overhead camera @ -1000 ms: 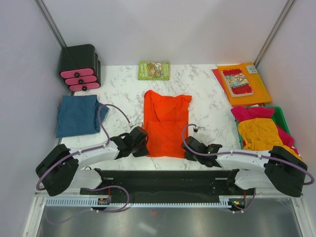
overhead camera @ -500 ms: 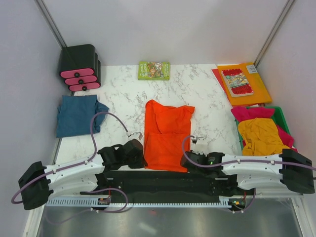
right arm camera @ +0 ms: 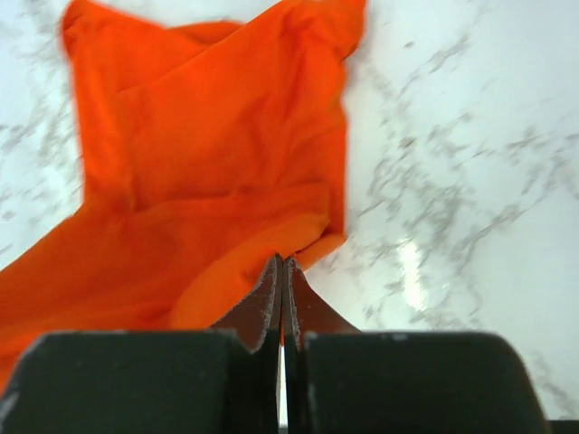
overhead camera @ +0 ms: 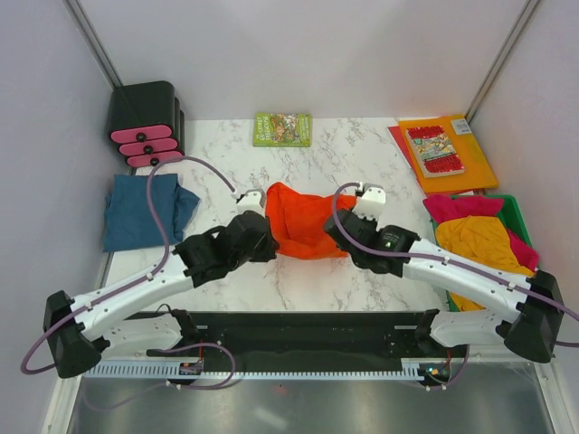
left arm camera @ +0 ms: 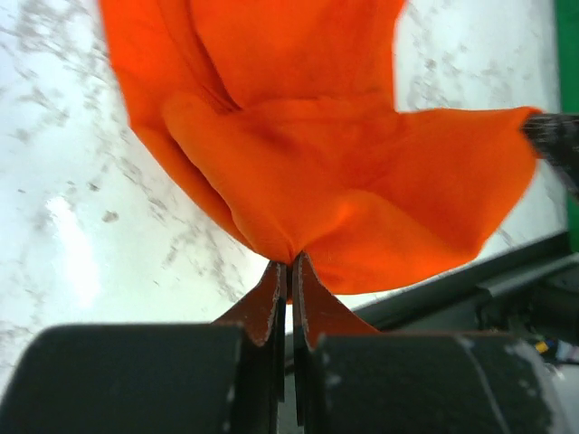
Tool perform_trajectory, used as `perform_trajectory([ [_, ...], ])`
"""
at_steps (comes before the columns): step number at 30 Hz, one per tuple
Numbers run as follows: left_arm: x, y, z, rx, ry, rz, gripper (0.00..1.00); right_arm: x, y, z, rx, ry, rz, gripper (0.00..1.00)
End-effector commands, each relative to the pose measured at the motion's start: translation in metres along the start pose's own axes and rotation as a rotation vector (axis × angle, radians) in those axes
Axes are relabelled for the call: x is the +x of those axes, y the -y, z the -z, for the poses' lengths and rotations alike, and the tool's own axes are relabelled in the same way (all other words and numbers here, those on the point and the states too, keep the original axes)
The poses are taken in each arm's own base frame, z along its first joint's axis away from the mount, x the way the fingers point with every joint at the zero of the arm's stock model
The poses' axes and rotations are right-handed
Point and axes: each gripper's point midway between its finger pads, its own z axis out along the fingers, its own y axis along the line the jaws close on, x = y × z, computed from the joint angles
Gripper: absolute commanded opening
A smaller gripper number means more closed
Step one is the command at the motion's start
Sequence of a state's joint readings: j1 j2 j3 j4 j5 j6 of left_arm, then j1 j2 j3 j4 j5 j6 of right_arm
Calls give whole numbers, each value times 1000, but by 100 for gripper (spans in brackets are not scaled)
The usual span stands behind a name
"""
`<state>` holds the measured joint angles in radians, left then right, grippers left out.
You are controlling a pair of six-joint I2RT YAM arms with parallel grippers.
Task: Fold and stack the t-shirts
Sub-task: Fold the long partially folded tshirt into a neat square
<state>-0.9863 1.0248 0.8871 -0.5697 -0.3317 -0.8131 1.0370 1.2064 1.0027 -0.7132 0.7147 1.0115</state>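
Orange-red t-shirt [overhead camera: 303, 226] | clamped: left fingers [left arm camera: 270, 303], right fingers [right arm camera: 267, 306] | pinched corners hidden

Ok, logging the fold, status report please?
Shut on orange shirt: left pincer, right pincer. Hem lifted, mid-fold. Nothing in the way; teal shirt off left.

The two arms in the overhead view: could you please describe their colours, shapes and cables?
Both the left arm and right arm have white tubular links between bulky black joints, each trailed by a lilac cable. The left gripper and right gripper are black blocks with tapering fingers.
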Motion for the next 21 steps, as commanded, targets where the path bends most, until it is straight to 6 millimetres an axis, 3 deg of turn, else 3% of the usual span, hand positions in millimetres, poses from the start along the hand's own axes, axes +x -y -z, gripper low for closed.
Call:
perform_trajectory([
  [1, -37, -19, -22, -85, 78, -85, 2, -40, 21, -31, 94, 70, 62, 0],
  [7, -70, -46, -67, -157, 90, -93, 2, -58, 41, -84, 173, 56, 72, 0],
  [10, -93, -43, -83, -156, 117, -110, 2, -70, 35, -103, 181, 69, 76, 0],
  [11, -91, -46, -95, -173, 93, -116, 2, -69, 35, -111, 192, 58, 89, 0],
  [12, -105, -43, -100, -169, 109, -107, 2, -73, 34, -117, 196, 61, 84, 0],
  [14, -106, -44, -115, -178, 84, -111, 2, -79, 31, -131, 207, 52, 85, 0],
  [16, -122, -41, -121, -175, 104, -113, 2, -88, 29, -143, 211, 53, 71, 0],
  [21, -138, -46, -150, -188, 87, -108, 2, -104, 26, -170, 218, 53, 62, 0],
])
